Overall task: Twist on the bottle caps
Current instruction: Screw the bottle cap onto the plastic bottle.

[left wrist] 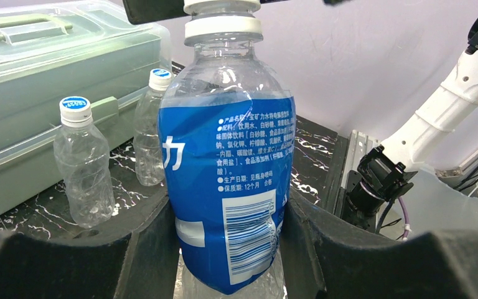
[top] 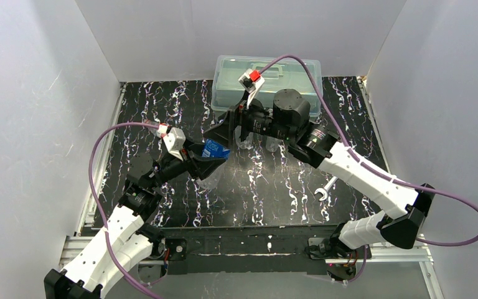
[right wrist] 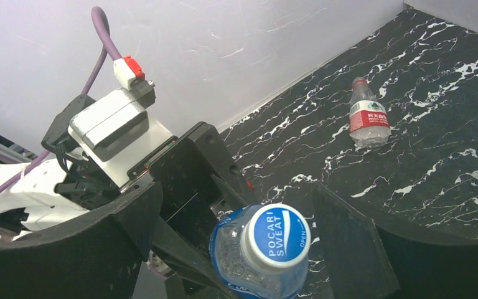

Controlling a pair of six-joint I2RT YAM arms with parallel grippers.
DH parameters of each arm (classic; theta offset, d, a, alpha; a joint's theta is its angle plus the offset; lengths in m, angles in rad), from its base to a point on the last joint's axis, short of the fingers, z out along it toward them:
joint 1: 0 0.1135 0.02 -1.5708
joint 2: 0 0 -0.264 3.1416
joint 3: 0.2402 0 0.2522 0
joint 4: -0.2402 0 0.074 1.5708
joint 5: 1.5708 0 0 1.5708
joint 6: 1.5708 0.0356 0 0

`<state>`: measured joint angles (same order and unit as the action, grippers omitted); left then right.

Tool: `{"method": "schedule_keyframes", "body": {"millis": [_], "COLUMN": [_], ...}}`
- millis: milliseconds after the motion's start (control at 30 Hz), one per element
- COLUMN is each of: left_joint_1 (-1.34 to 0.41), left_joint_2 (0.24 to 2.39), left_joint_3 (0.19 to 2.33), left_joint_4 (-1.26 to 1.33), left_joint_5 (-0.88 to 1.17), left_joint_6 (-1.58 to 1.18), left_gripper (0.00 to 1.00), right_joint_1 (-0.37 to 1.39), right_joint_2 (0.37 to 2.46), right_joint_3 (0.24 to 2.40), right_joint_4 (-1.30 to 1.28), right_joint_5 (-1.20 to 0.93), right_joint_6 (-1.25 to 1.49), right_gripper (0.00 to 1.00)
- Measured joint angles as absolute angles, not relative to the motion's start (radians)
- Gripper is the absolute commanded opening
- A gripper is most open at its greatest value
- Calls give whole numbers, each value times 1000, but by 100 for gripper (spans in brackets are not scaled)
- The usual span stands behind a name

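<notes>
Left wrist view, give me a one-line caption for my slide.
Left pincer grips the blue-label bottle; two small capped bottles stand beyond, beside a translucent box.

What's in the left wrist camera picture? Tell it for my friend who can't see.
A clear bottle with a blue label fills the middle, gripped between the left gripper's two black fingers. Behind it on the left, two small capped bottles stand on a black marbled table beside a big see-through box with a lid.

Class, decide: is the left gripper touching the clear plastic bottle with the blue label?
Touching. The left wrist view shows the left gripper with a black finger pressed against each side of the blue-labelled clear plastic bottle.
</notes>
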<state>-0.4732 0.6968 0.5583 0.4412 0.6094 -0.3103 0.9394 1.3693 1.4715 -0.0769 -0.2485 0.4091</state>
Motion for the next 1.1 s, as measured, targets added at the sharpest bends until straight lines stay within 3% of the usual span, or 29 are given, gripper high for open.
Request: {"method": "schedule_keyframes", "body": {"millis": [1100], "left_joint_1": [-473], "left_joint_2": [690], "left_joint_3": [556], "left_joint_4": [442], "left_joint_5": [606], "left_joint_6": [-334], "left_gripper": [0], "right_joint_1": [991], "right_joint_2": [1383], "right_joint_3": [1472], "right_joint_4": [-104], "right_joint_5": [-179], "right_joint_6": [385], "right_gripper": [98]}}
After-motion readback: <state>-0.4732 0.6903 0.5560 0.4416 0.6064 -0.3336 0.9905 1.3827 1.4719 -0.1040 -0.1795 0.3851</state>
